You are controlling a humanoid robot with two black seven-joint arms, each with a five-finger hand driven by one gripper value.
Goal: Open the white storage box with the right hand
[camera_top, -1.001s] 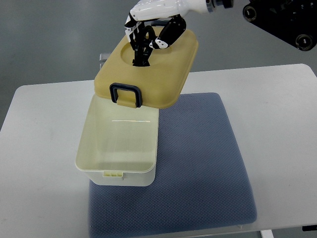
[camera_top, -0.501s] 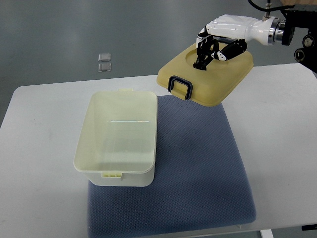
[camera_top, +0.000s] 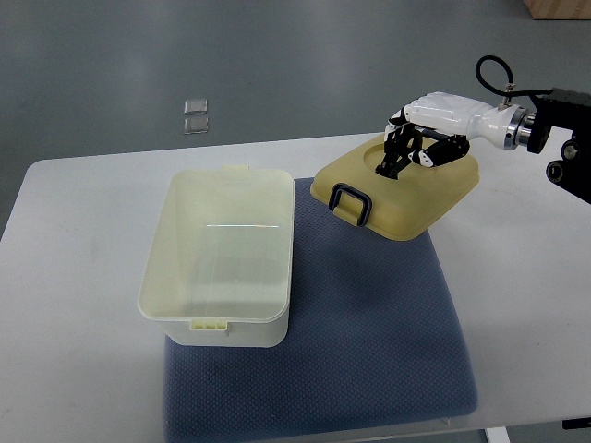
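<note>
The white storage box stands open on the left part of a blue mat, its inside empty. Its cream lid, with a dark latch at the near-left edge, is off the box and tilted over the mat's back right corner. My right hand comes in from the right edge and is shut on the lid's top recess, fingers curled into it. Whether the lid's low edge touches the mat I cannot tell. The left arm does not show.
The mat lies on a white table. Two small clear squares lie on the grey floor beyond the table's far edge. The robot's dark arm parts sit at the right edge.
The right hand has carried the lid from above the box's back edge to the right and down. The box itself has stayed put, now fully uncovered.
</note>
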